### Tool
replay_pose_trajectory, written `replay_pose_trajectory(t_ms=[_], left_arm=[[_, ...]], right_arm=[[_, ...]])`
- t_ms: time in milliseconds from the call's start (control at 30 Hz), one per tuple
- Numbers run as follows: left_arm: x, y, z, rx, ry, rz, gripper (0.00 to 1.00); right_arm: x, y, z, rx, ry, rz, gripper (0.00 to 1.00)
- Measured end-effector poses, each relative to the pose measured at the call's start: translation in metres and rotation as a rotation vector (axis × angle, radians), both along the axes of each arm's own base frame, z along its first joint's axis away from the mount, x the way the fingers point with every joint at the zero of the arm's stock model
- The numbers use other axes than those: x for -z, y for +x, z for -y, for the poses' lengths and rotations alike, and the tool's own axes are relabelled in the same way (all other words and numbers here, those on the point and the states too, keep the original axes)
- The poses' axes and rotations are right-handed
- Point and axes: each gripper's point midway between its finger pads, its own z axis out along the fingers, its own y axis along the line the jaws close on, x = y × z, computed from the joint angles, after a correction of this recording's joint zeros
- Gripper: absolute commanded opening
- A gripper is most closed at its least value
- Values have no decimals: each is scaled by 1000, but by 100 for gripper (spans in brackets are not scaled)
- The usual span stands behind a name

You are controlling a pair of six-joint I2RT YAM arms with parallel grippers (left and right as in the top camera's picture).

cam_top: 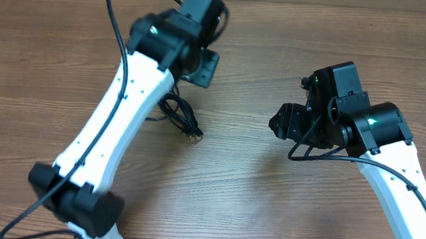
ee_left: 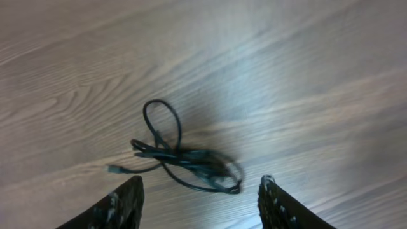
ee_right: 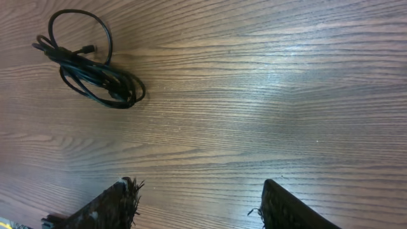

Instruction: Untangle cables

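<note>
My left tool [ee_left: 200, 181] hangs above the black cables [ee_left: 184, 159], its fingers apart with nothing between them. I hold it wide so it can come down astride the knotted middle of the bundle. The cables lie in one small tangle on the wooden bench [ee_right: 254, 95], with a loop thrown out to one side and a plug end trailing loose. My right tool [ee_right: 200, 186] is also spread and empty, well apart from the tangle. I judge it is idle there, not set to take a strand.
</note>
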Motion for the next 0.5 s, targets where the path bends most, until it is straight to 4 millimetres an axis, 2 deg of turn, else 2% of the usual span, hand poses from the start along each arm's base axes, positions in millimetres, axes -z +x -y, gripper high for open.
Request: replay_pose_trajectory(t_ms=[100,167,300,500], left_arm=[[32,6,-9,146,8,-110,59],[57,0,-13,251,-19,-219,61],[87,-7,-24,365,-60,-347,66],[126,-1,-29,428,-87,-431,63]], right_arm=[[0,0,0,-6,-2,1,62],[0,-1,0,-11,-5,0,62],[1,-2,1,-25,-10,2,62],[1,-3,1,-30,-14,0,63]])
